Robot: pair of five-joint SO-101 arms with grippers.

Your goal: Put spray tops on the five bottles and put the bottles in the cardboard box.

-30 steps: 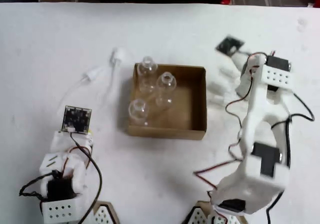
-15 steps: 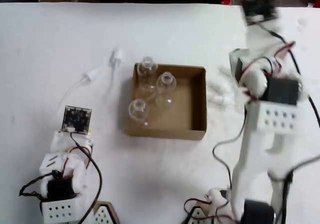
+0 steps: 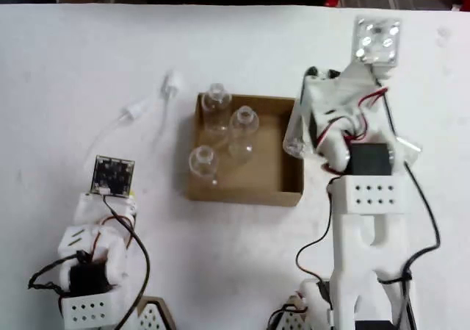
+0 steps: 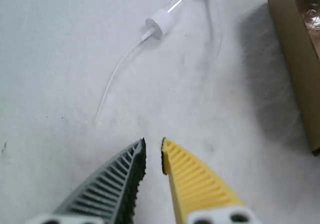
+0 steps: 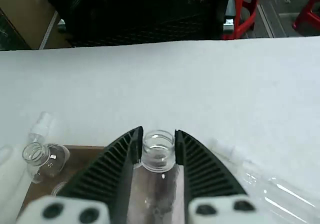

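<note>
A cardboard box (image 3: 294, 195) stands mid-table with three clear open-necked bottles (image 3: 244, 121) upright inside. My right gripper (image 5: 157, 134) is shut on a fourth clear bottle (image 5: 158, 151), held upright by the neck with no spray top on it. In the high view that bottle (image 3: 294, 148) hangs at the box's right wall, under the right gripper (image 3: 297, 137). Two white spray tops (image 3: 172, 84) with thin tubes lie on the table left of the box. My left gripper (image 4: 153, 146) is shut on nothing, low over the table short of one spray top (image 4: 161, 20).
The left arm (image 3: 92, 242) sits folded at the front left corner. The box's side (image 4: 295, 59) stands to one side of the left gripper. A clear item (image 5: 272, 189) lies on the table beside the right gripper. Chairs and floor show beyond the table's far edge.
The right arm has swung from the table right of the box to the box's right wall, now with a bottle in its gripper. The left arm has not moved.
</note>
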